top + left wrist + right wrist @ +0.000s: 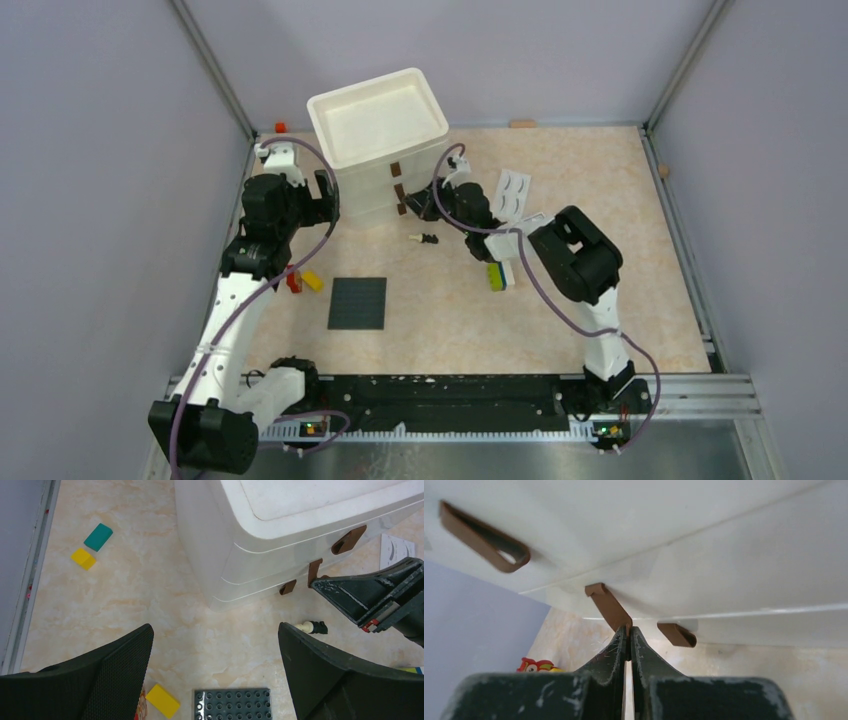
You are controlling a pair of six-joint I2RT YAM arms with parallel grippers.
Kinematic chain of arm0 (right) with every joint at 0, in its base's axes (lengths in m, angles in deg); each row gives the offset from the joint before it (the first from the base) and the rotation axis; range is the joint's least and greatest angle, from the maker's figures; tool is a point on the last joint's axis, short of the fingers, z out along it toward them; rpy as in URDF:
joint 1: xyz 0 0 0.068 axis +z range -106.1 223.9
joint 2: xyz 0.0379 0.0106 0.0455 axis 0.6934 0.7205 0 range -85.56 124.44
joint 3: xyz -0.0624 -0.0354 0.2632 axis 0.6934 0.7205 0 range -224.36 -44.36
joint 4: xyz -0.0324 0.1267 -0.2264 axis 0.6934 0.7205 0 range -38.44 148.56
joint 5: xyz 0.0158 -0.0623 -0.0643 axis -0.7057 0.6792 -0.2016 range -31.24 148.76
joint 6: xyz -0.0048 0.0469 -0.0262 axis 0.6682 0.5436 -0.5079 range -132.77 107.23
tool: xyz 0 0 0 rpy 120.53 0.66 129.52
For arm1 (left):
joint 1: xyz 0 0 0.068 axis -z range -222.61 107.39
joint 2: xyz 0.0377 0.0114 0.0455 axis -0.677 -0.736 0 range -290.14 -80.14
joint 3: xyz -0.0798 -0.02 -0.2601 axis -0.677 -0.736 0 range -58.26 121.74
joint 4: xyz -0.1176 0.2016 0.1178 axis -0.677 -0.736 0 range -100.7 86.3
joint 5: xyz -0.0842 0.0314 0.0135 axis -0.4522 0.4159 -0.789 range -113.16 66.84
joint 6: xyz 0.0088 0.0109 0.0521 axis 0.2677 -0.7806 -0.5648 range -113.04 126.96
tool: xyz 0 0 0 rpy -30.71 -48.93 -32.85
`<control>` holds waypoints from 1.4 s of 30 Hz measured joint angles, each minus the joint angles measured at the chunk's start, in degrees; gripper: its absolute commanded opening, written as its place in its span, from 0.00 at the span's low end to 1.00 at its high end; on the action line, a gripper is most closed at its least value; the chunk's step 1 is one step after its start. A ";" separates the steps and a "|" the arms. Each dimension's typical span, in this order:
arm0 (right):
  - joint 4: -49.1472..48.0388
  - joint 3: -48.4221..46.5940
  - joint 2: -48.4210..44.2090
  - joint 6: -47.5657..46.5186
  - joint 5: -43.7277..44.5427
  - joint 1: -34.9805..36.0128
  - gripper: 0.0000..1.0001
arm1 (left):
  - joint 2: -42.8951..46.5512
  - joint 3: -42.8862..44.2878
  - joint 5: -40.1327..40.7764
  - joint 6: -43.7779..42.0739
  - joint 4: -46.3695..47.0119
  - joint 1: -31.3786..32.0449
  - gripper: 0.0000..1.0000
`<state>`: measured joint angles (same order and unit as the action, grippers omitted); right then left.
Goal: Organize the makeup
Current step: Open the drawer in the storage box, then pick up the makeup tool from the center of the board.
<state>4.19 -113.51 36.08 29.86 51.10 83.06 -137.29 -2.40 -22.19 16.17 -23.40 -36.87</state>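
Observation:
A white drawer unit (pixel 380 140) (pixel 260 540) (pixel 724 555) stands at the back of the table, with brown strap handles on its front. My right gripper (pixel 410 205) (pixel 315 583) (pixel 628 630) is shut on the middle brown handle (pixel 608 604) (pixel 315 570). Of the makeup, a small cream-and-black tube (pixel 427 238) (pixel 312 626) lies on the table in front of the drawers. A white false-eyelash card (pixel 513 193) (pixel 395 550) lies to their right. My left gripper (pixel 325 200) (pixel 215 630) hangs open at the unit's left front corner, holding nothing.
A dark studded plate (pixel 358 303) (pixel 232 704) lies on the front left part of the table, with a yellow brick (pixel 312 281) (pixel 162 700) and a red one (pixel 294 283) to its left. Teal (pixel 98 536) and yellow (pixel 83 558) bricks lie by the left rail. A green-yellow brick (pixel 495 277) sits under the right arm.

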 measured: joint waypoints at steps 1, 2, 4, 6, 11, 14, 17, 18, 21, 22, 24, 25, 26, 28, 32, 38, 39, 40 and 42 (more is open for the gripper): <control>-1.03 1.40 -0.57 -0.02 0.04 0.00 0.00 | 0.00 0.00 0.00 0.00 0.00 0.00 0.99; -2.12 2.84 -1.27 -0.04 0.07 0.00 0.00 | 0.00 0.00 0.00 0.00 0.00 0.00 0.99; -4.37 6.69 -3.96 -0.17 0.20 0.17 0.00 | 0.00 0.00 0.00 -0.02 0.02 0.00 0.99; -5.84 10.78 -7.30 -0.50 0.22 0.52 0.00 | -0.02 0.00 0.00 -0.02 0.00 0.00 0.99; -7.17 19.17 -13.55 -1.09 0.20 2.16 0.00 | -0.31 0.00 -0.02 -0.17 0.00 0.00 0.99; -6.95 23.45 -16.65 -1.62 0.57 3.06 0.00 | -0.63 0.00 0.00 -0.24 -0.02 0.00 0.99; -5.99 26.01 -19.69 -3.10 1.40 4.28 0.00 | -0.74 0.00 0.00 -0.28 0.02 0.00 0.99; -5.77 26.43 -20.70 -3.69 1.75 4.79 0.00 | -0.79 0.00 0.00 -0.31 0.02 0.00 0.99; -5.16 27.17 -22.21 -4.94 2.25 5.64 0.00 | -0.98 0.00 -0.02 -0.35 0.00 0.00 0.99; -4.74 27.50 -22.51 -5.27 2.43 5.73 0.00 | -1.05 0.00 0.00 -0.37 0.00 0.00 0.99; -3.45 28.04 -23.02 -5.90 2.78 5.73 0.00 | -1.14 0.00 0.00 -0.37 0.00 0.00 0.99; -2.99 28.28 -23.30 -6.19 2.99 5.73 0.00 | -1.14 0.00 0.00 -0.37 0.00 0.00 0.99; -2.21 28.35 -23.67 -6.51 3.19 5.73 0.00 | -1.14 0.00 0.00 -0.37 0.00 0.00 0.99; -0.79 28.39 -25.00 -7.10 3.28 5.73 0.00 | -1.14 0.00 0.00 -0.37 0.00 0.00 0.99; 1.62 29.22 -27.74 -8.20 3.32 5.75 0.00 | -1.14 0.00 0.00 -0.37 0.00 0.00 0.99; 5.42 29.40 -28.96 -9.57 3.37 5.75 0.33 | -1.14 0.00 0.00 -0.37 0.00 0.00 0.99; 7.34 29.40 -29.51 -10.05 3.52 5.88 0.37 | -1.14 0.00 0.00 -0.39 0.00 0.00 0.99; 9.20 29.40 -30.05 -10.38 3.85 6.05 0.39 | -1.14 0.00 0.00 -0.39 0.00 0.00 0.99; 13.68 29.38 -31.52 -11.58 5.62 6.38 0.42 | -1.14 0.00 0.00 -0.39 0.00 0.00 0.99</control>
<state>17.87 -84.13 4.56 18.28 56.72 89.44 -138.42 -2.40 -22.19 15.78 -23.40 -36.87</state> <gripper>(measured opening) 0.374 0.989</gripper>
